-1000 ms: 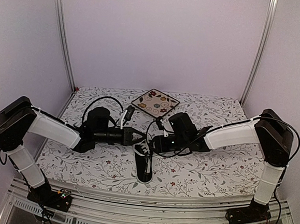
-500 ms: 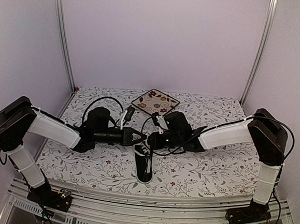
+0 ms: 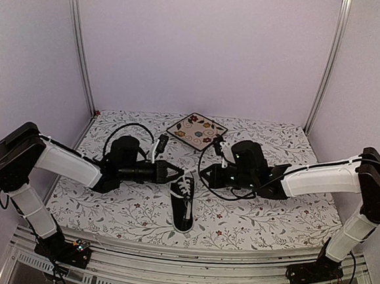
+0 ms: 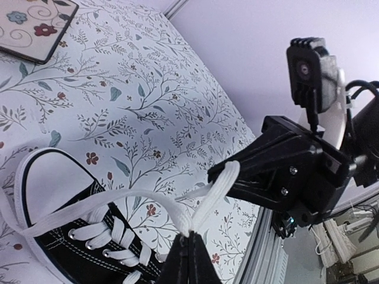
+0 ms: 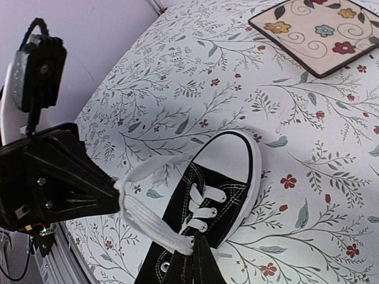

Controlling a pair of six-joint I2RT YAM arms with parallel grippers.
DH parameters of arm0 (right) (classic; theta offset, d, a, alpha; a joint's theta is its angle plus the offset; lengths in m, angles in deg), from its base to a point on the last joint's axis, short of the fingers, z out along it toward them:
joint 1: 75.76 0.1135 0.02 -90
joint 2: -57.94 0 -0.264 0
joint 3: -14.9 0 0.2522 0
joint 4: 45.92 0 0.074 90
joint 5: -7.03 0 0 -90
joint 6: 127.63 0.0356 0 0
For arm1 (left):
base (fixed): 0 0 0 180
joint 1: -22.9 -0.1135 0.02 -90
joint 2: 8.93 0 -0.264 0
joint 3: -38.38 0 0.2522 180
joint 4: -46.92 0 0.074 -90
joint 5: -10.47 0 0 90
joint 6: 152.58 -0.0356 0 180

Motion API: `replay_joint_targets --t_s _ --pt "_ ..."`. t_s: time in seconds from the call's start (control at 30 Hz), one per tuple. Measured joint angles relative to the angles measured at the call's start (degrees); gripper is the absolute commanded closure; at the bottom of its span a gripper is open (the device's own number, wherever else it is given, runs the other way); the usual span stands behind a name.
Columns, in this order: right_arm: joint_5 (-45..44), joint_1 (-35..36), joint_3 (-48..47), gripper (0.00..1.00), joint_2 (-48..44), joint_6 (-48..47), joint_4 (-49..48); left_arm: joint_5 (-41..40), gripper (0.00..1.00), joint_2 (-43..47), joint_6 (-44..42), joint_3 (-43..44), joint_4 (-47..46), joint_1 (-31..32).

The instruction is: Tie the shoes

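Observation:
A small black sneaker [image 3: 183, 206] with white laces [image 3: 186, 184] lies at the table's front centre, its toe pointing away from the arms. My left gripper [image 3: 179, 174] reaches in from the left and is shut on a white lace [image 4: 160, 204] just above the shoe [image 4: 65, 242]. My right gripper [image 3: 202, 174] comes in from the right, also shut on the lace [image 5: 148, 222]. The lace runs taut from one gripper to the other, over the shoe [image 5: 222, 189]. In the left wrist view, the right gripper [image 4: 228, 171] pinches the lace's far end. The left gripper [image 5: 118, 189] shows the same in the right wrist view.
A square floral plate [image 3: 196, 128] lies on the flowered tablecloth [image 3: 270, 214] behind the shoe. It also appears as the plate [image 5: 320, 29] in the right wrist view. Metal frame posts [image 3: 79, 48] stand at the back corners, and a rail [image 3: 188, 254] runs along the front edge.
The right gripper moved in to the lace, shut on it, then drew back to the right, pulling the lace taut. The left arm stayed still.

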Motion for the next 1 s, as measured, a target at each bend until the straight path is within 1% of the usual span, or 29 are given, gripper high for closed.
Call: replay_joint_targets --t_s 0.1,0.27,0.47,0.53,0.8,1.0 --pt "2.4 1.0 0.0 0.98 -0.4 -1.3 -0.9 -0.5 1.0 0.0 0.7 0.3 0.3 0.0" --pt "5.7 5.4 -0.6 0.98 0.0 -3.2 -1.1 -1.1 1.0 0.0 1.4 1.8 2.2 0.0" --pt "6.0 7.8 -4.2 0.98 5.8 -3.4 -2.8 -1.2 1.0 0.0 1.9 2.3 3.5 0.0" --pt "4.2 7.8 -4.9 0.98 7.5 -3.3 -3.3 -1.2 1.0 0.0 2.3 2.4 3.6 0.0" --pt "-8.1 7.8 -8.2 0.98 12.7 -2.9 -4.9 -1.6 1.0 0.9 3.6 2.4 5.2 0.0" --pt "-12.0 8.0 -9.7 0.98 16.9 -2.8 -9.2 -1.8 1.0 1.0 5.4 2.5 6.1 0.0"
